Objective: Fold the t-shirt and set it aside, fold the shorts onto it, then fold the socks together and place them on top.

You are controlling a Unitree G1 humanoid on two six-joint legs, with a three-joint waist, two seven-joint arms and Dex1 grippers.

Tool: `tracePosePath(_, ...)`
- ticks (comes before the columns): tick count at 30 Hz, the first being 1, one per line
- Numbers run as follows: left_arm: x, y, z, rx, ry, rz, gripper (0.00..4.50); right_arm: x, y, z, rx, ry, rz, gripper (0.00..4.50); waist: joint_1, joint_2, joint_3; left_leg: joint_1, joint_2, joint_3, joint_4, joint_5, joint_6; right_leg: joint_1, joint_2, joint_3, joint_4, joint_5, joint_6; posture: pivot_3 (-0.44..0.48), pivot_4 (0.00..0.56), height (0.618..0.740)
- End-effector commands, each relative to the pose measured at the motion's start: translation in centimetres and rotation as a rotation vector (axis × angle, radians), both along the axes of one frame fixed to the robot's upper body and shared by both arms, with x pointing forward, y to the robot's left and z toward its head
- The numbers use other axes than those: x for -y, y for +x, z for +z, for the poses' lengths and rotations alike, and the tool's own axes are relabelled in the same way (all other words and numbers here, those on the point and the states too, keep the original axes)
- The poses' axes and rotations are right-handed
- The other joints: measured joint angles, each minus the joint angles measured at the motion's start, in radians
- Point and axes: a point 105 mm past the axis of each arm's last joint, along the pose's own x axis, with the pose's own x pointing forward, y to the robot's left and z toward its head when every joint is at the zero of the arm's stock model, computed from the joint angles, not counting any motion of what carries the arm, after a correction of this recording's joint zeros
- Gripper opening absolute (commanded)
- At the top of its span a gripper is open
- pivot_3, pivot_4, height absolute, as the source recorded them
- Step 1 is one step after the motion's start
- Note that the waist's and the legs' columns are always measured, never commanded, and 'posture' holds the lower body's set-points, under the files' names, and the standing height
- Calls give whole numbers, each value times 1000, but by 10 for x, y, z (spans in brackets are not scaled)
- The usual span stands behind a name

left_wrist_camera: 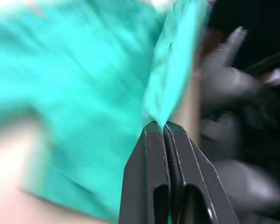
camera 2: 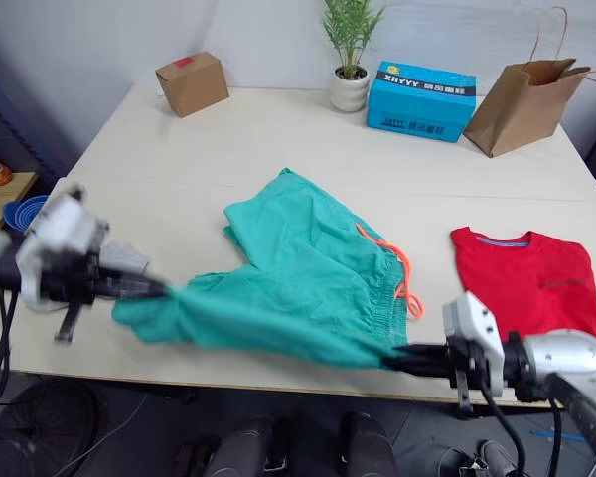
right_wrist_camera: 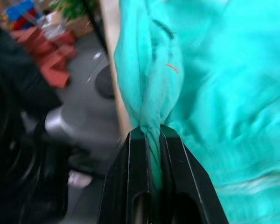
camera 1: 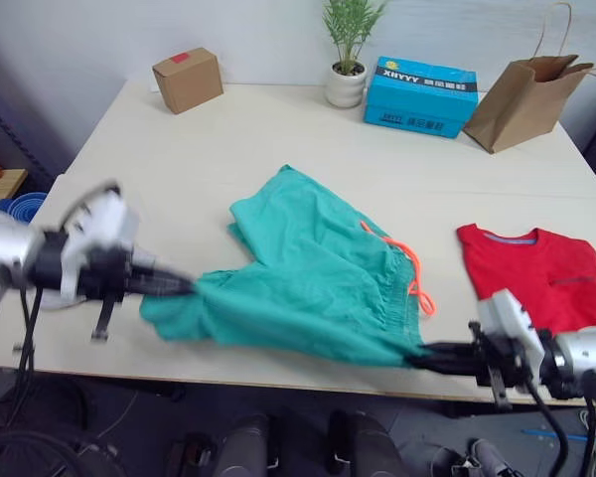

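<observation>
Stretching shorts point(camera 1: 318, 278) | left gripper point(camera 1: 187, 285), right gripper point(camera 1: 417, 355) jaws clamped on opposite ends

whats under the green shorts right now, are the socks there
The shorts lie on bare table, with the left hand and right hand each pinching a near corner. The socks can be partly seen behind the left hand, and the fabric covers whatever lies beneath it.
</observation>
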Motion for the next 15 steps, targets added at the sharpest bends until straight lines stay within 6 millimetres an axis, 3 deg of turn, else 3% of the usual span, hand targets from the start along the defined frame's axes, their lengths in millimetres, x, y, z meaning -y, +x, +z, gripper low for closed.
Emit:
tracePosePath(1, 10, 53, 12, 177, 28, 67, 43, 5, 24, 22, 65, 109, -155, 0, 2, -1, 0, -3, 0, 1, 0, 0, -1, -2, 1, 0, 0, 0, 0, 0, 150, 740)
tracePosePath(4, 24, 102, 29, 340, 39, 140, 43, 17, 54, 34, 153, 138, -327, 0, 4, -4, 1, -9, 0, 2, 4, 4, 6, -6, 3, -2, 0, 1, 2, 0, 150, 740)
tracePosePath(8, 43, 148, 48, 495, 45, 262, 43, 25, 80, 41, 184, 192, -489, 0, -8, -7, 3, -17, 2, 4, 12, 1, 11, -9, 6, -1, 2, 3, 6, 0, 150, 740)
tracePosePath(12, 58, 172, 51, 599, 130, 358, 43, 36, 98, 34, 217, 155, -638, 0, -9, -10, 4, -19, 1, 5, 15, 0, 16, -9, 5, -1, 0, 5, 9, 0, 150, 740)
tracePosePath(15, 64, 183, 42, 636, 204, 408, 43, 40, 109, 29, 252, 151, -732, 0, -8, -10, 4, -20, 0, 5, 15, -1, 17, -9, 4, -1, -2, 6, 11, 0, 150, 740)
